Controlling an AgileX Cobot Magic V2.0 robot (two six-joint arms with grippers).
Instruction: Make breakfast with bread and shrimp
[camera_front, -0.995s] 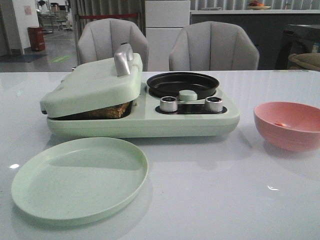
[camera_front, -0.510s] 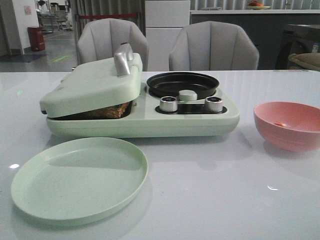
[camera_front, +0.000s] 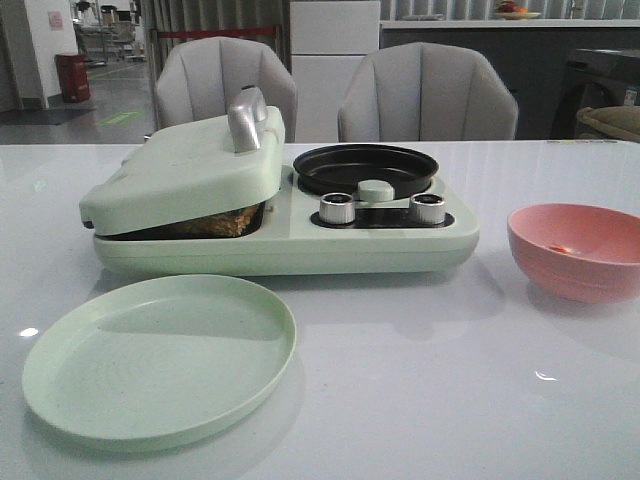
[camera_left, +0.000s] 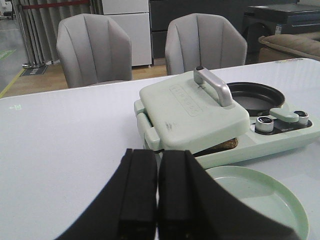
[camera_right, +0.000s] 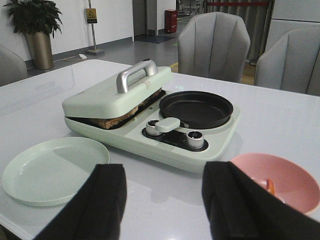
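Both arms stay back: left gripper (camera_left: 157, 200) pressed together, right gripper (camera_right: 162, 200) spread apart. I see the bread (camera_front: 215, 222) under the tilted lid (camera_front: 185, 170) at centre-left (shrimp (camera_front: 560, 249) in the pink bowl (camera_front: 578, 252), right). A grip off the handle (camera_front: 246, 118) may drop the lid.

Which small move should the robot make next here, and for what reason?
Probably the left pincer, now shut, should open and reach for the metal handle to lift the lid. The bread sits browned under the propped lid, and the green plate waits bare in front.
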